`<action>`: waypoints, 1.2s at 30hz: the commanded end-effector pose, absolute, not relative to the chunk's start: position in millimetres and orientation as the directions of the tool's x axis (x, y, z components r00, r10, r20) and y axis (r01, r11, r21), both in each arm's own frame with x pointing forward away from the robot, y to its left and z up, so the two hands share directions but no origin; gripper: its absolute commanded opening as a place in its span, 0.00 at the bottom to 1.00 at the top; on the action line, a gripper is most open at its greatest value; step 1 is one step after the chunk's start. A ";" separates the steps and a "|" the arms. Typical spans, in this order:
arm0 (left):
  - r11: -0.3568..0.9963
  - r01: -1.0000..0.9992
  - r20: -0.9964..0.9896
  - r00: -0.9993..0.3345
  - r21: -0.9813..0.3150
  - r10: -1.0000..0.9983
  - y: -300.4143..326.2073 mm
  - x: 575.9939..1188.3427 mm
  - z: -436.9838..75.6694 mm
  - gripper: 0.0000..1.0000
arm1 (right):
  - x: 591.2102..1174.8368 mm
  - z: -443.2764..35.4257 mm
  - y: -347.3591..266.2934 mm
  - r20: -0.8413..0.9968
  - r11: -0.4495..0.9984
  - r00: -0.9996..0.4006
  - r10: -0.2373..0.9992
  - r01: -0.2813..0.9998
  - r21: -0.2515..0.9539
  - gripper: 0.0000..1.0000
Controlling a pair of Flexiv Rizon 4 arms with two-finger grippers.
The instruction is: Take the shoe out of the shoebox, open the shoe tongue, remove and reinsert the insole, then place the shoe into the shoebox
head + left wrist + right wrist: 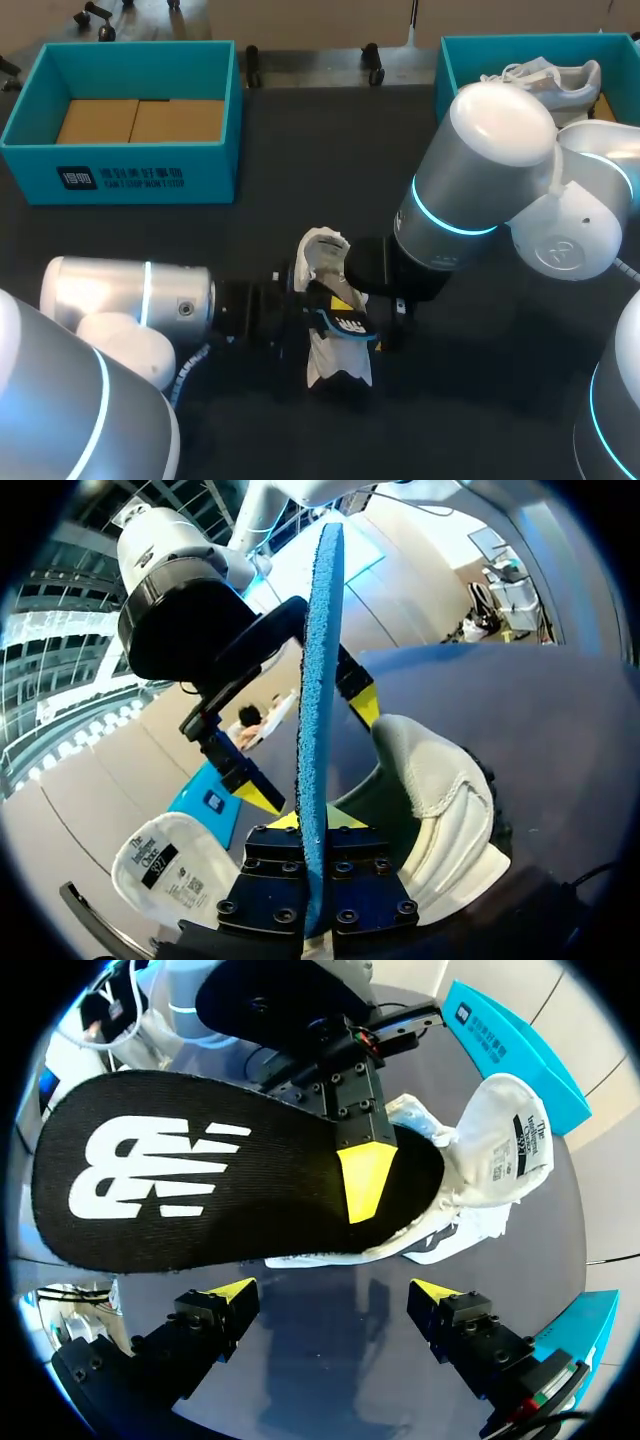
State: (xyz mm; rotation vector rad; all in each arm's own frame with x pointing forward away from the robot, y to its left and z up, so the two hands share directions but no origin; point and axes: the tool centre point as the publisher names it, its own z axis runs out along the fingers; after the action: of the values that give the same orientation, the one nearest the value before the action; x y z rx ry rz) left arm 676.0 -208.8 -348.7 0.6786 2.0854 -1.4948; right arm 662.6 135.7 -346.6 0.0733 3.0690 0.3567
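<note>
From above, the white shoe (338, 365) sits out on the dark counter (480, 410) near the middle, clear of both teal boxes. The left shoebox (130, 170) has brown card in it; the right shoebox (460, 50) has a second white shoe (555, 80) in it. The left arm (120, 295) and right arm (480, 170) meet over the shoe, with the dark insole (345, 322) between them.

From the left wrist, the left gripper (318, 820) is clamped on the insole, which stands edge-on and blue between its fingers. The right gripper (310, 752) is spread to either side of the insole. The shoe lies just beside it, tongue (170, 865) pulled out.

From the right wrist, the right gripper stands wide with nothing in it. Ahead of it is the insole's black face, one left fingertip (365, 1180) pressed on it.
</note>
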 end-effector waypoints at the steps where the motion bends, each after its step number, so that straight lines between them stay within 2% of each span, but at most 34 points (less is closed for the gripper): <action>1: 0.281 0.639 -0.640 -0.762 -0.716 0.100 -210.0 677.0 -352.4 0.00 | 661.5 -347.6 135.9 -0.048 0.972 -0.997 0.054 0.042 0.231 1.00; 7: 0.264 0.632 -0.634 -0.768 -0.729 0.091 -206.4 672.8 -345.7 0.02 | 661.5 -347.6 135.9 -0.048 0.972 -0.997 0.054 0.042 0.231 1.00; 8: 0.258 0.629 -0.631 -0.771 -0.733 0.088 -206.2 671.6 -343.9 0.09 | 661.5 -347.6 135.9 -0.048 0.972 -0.997 0.054 0.042 0.231 1.00; 9: 0.252 0.629 -0.630 -0.772 -0.736 0.085 -206.1 670.3 -341.9 0.22 | 661.5 -347.6 135.9 -0.048 0.972 -0.997 0.054 0.042 0.231 1.00; 10: 0.247 0.629 -0.631 -0.771 -0.737 0.082 -206.2 668.9 -340.2 0.29 | 661.5 -347.6 135.9 -0.048 0.972 -0.997 0.054 0.042 0.231 1.00; 13: 0.230 0.633 -0.636 -0.768 -0.739 0.075 -207.0 663.8 -335.3 0.33 | 661.5 -347.6 135.9 -0.048 0.972 -0.997 0.054 0.042 0.231 1.00; 21: 0.197 0.655 -0.658 -0.751 -0.729 0.061 -212.1 651.1 -327.1 0.33 | 661.5 -347.6 135.9 -0.048 0.972 -0.997 0.054 0.042 0.231 1.00; 27: 0.201 0.672 -0.681 -0.732 -0.713 0.035 -216.1 645.6 -322.8 0.23 | 661.5 -347.6 135.9 -0.048 0.972 -0.997 0.054 0.042 0.231 1.00; 30: 0.205 0.679 -0.690 -0.724 -0.705 0.023 -216.4 643.8 -320.7 0.23 | 661.5 -347.6 135.9 -0.048 0.972 -0.997 0.054 0.042 0.231 1.00; 32: 0.206 0.685 -0.698 -0.716 -0.698 0.018 -216.4 643.1 -320.1 0.15 | 661.5 -347.6 135.9 -0.048 0.972 -0.997 0.054 0.042 0.231 1.00; 33: 0.205 0.688 -0.701 -0.713 -0.696 0.018 -216.5 642.9 -320.0 0.03 | 661.5 -347.6 135.9 -0.048 0.972 -0.997 0.054 0.042 0.231 1.00; 36: 0.206 0.713 -0.726 -0.687 -0.671 0.014 -216.9 642.6 -321.8 0.00 | 661.5 -347.6 135.9 -0.048 0.972 -0.997 0.054 0.042 0.231 1.00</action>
State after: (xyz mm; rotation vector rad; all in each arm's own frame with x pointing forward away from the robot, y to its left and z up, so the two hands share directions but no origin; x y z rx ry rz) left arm 647.3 -216.3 -319.5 0.6893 1.9121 -1.5334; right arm 662.6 135.7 -346.6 0.0733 3.0690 0.3567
